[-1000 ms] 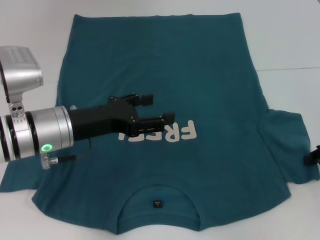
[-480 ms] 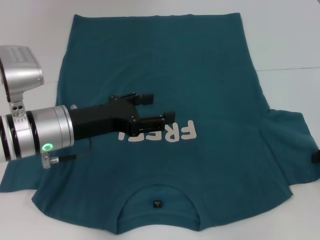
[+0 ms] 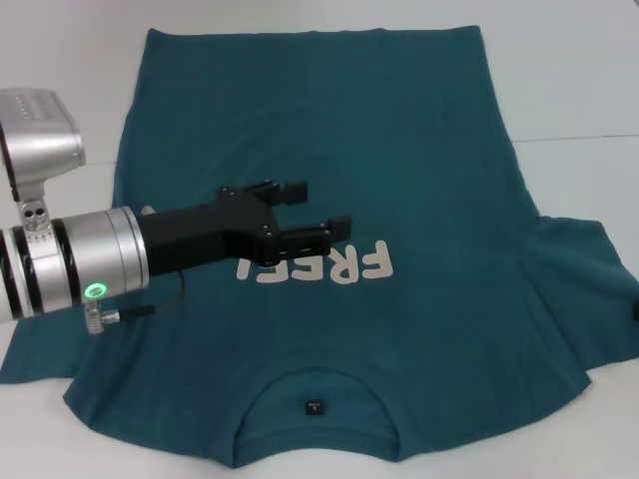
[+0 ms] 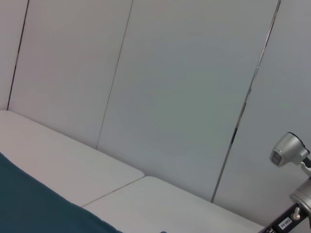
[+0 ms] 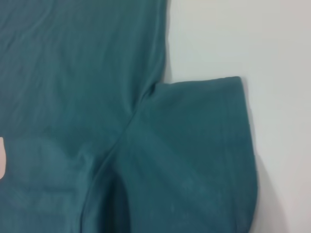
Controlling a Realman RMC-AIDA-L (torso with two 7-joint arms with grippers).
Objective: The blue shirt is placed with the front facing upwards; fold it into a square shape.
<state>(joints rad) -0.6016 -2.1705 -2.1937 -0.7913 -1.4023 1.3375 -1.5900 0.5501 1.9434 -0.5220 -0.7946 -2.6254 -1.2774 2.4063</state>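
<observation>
The blue shirt (image 3: 399, 150) lies spread flat on the white table, front up, hem at the far side and neckline toward me. Its pale print (image 3: 349, 264) and small black label (image 3: 315, 406) both show. My left gripper (image 3: 319, 208) hovers open over the chest, at the far edge of the print, with nothing between its fingers. Only a dark sliver of my right gripper (image 3: 636, 310) shows at the right edge, beside the shirt's right sleeve (image 3: 574, 289). The right wrist view looks down on that sleeve (image 5: 194, 145) and its armpit seam. A corner of the shirt (image 4: 29, 204) shows in the left wrist view.
White table (image 3: 569, 80) borders the shirt on the far side and on both sides. The left sleeve (image 3: 40, 354) lies partly under my left arm. Pale wall panels (image 4: 170, 97) fill the left wrist view, with a silver arm part (image 4: 290, 149) at its edge.
The right gripper has drawn back rightward until almost out of the head view. The left gripper has stayed almost still over the chest.
</observation>
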